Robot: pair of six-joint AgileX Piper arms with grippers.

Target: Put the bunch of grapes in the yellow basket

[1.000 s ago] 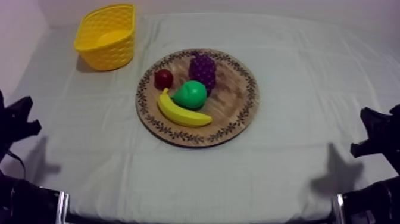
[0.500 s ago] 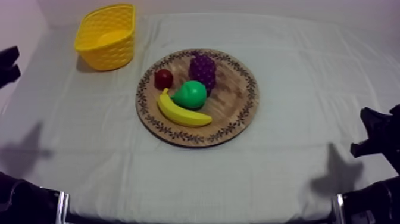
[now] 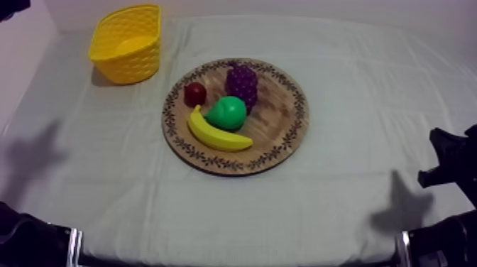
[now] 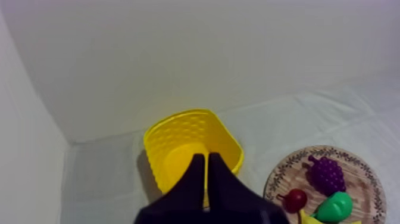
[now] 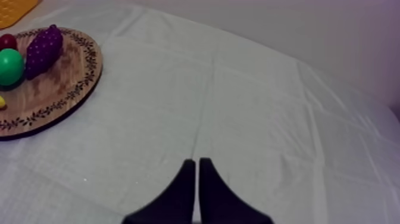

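The purple bunch of grapes [image 3: 242, 84] lies on the far part of the round wooden board [image 3: 280, 117], beside a green pear [image 3: 228, 112], a small red fruit [image 3: 195, 93] and a banana [image 3: 216, 133]. The yellow basket [image 3: 135, 67] stands at the far left. My left gripper [image 3: 8, 7] is high at the left, short of the basket. In the left wrist view its fingers lie together as a wedge [image 4: 207, 167] over the basket [image 4: 178, 134], with the grapes [image 4: 325, 174] off to the side. My right gripper [image 3: 446, 157] rests low at the right, shut [image 5: 195, 167] over bare cloth, far from the grapes [image 5: 43, 50].
A wall rises behind the table and along its left side. Open cloth lies between the board and the basket, and all around the board [image 5: 65, 89] toward the right arm.
My left arm has risen higher at the left edge, short of the basket. The right arm and the fruit have stayed still.
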